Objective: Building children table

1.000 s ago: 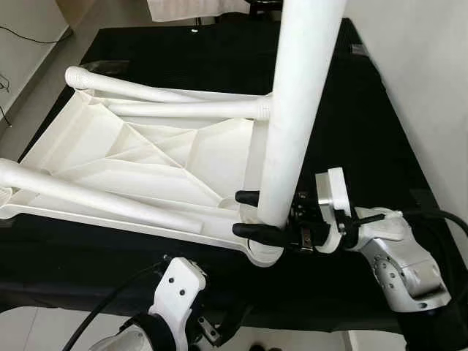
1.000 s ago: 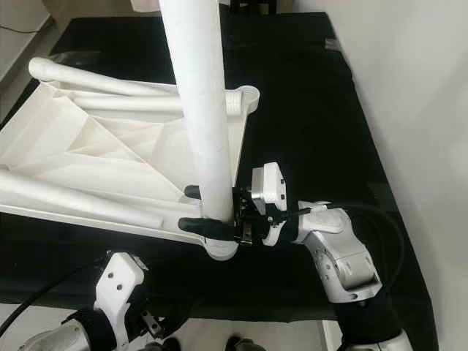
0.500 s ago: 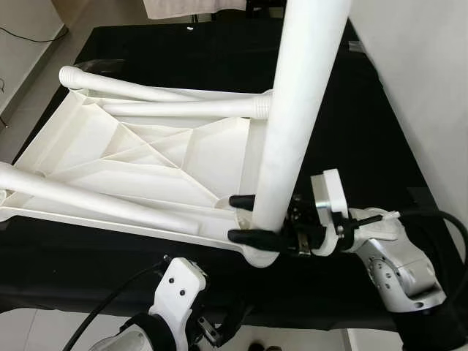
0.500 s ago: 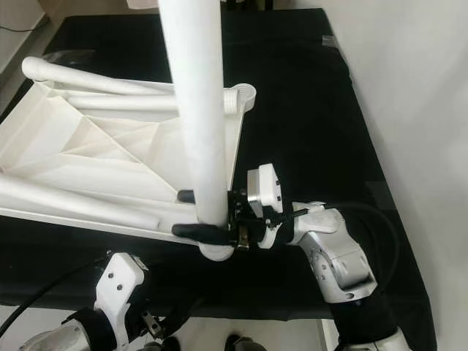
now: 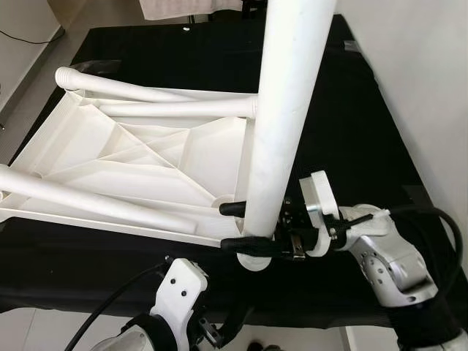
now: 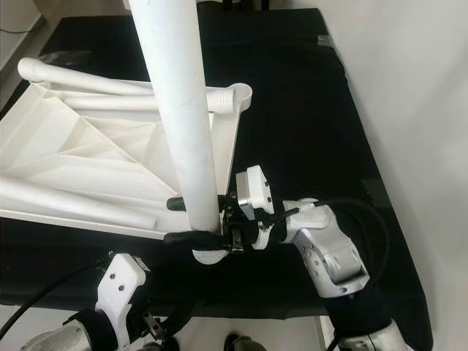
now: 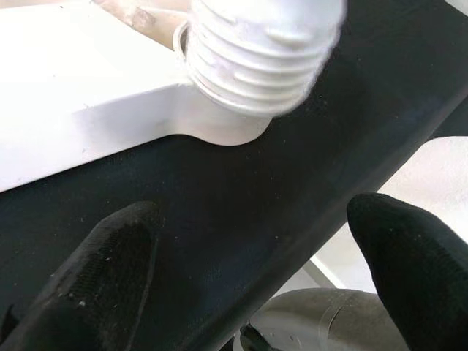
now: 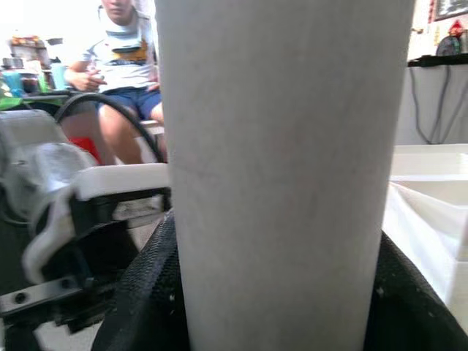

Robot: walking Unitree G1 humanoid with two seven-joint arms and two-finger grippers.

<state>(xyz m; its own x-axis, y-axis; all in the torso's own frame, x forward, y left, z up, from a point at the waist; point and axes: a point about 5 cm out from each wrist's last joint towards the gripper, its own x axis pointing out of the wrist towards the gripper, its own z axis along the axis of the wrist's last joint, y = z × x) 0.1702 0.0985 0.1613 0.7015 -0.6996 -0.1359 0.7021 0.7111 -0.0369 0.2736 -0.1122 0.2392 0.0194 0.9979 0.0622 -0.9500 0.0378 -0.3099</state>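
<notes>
White table leg (image 5: 281, 110) is held upright at the corner socket (image 5: 252, 262) of the upturned tabletop (image 5: 139, 164), right gripper (image 5: 245, 227) jaws clamped round it, left gripper (image 7: 248, 292) jaws apart, empty.

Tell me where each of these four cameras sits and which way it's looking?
Left eye: on the head, looking down at the upturned white tabletop and upright leg; right gripper clamps that leg.
Right eye: beside it, same scene.
Left wrist: looks past the open left gripper at the leg's threaded end at the corner socket.
Right wrist: faces the gripped leg, a seated person behind.
</notes>
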